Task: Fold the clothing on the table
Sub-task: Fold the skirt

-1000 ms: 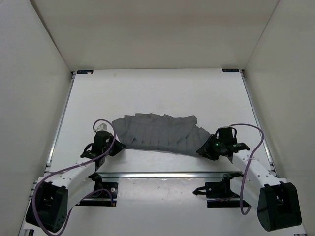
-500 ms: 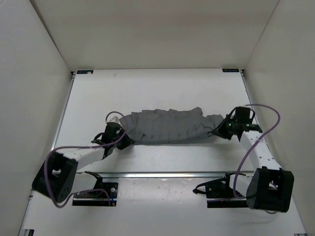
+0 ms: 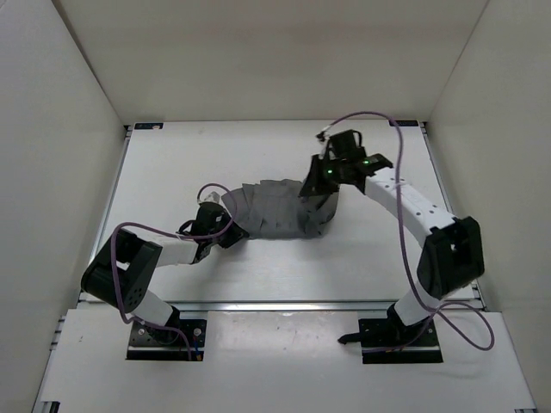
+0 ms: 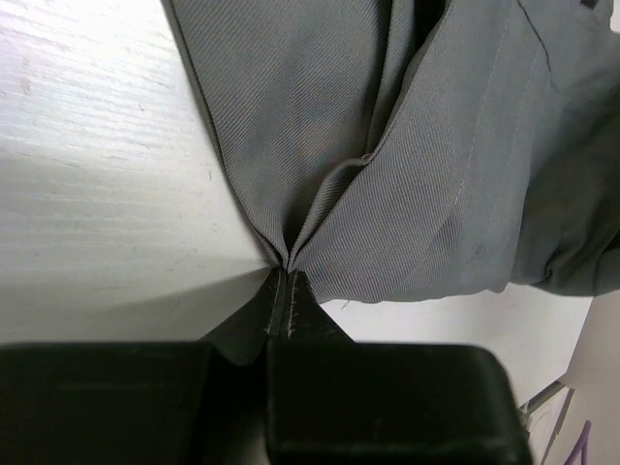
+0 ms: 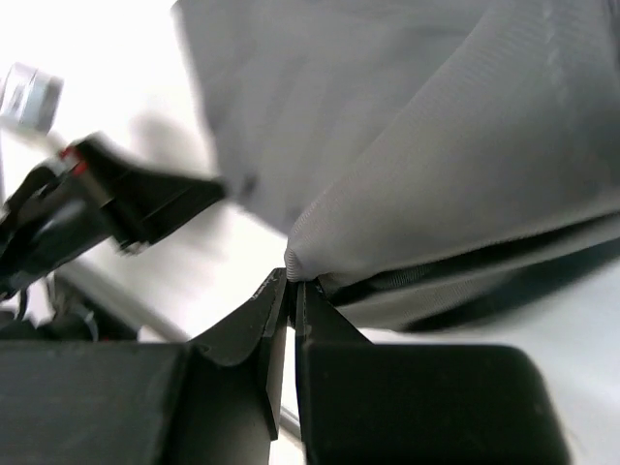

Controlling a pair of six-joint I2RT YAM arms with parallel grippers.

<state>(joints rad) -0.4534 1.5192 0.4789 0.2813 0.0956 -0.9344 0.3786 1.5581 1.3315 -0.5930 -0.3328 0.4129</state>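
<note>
The dark grey pleated clothing (image 3: 274, 212) lies bunched on the white table (image 3: 198, 155), near its middle. My left gripper (image 3: 225, 231) is low at the cloth's left end, shut on a pinched corner of it (image 4: 288, 274); the fabric (image 4: 417, 145) fans out from the tips. My right gripper (image 3: 317, 182) is above the cloth's right end, shut on a folded edge (image 5: 291, 283). That end of the clothing (image 5: 465, 165) is lifted and hangs doubled under it. The left arm (image 5: 107, 199) shows in the right wrist view beyond the cloth.
White walls (image 3: 52, 129) close in the table on the left, right and back. Thin metal rails (image 3: 448, 206) run along its edges. Purple cables (image 3: 366, 116) loop off both arms. Bare table surface (image 3: 362, 249) lies right of and in front of the cloth.
My right gripper has closed on the cloth's right end, lifted it and carried it back and to the left. The spread cloth is now bunched. The left gripper shifted slightly right and back, still gripping.
</note>
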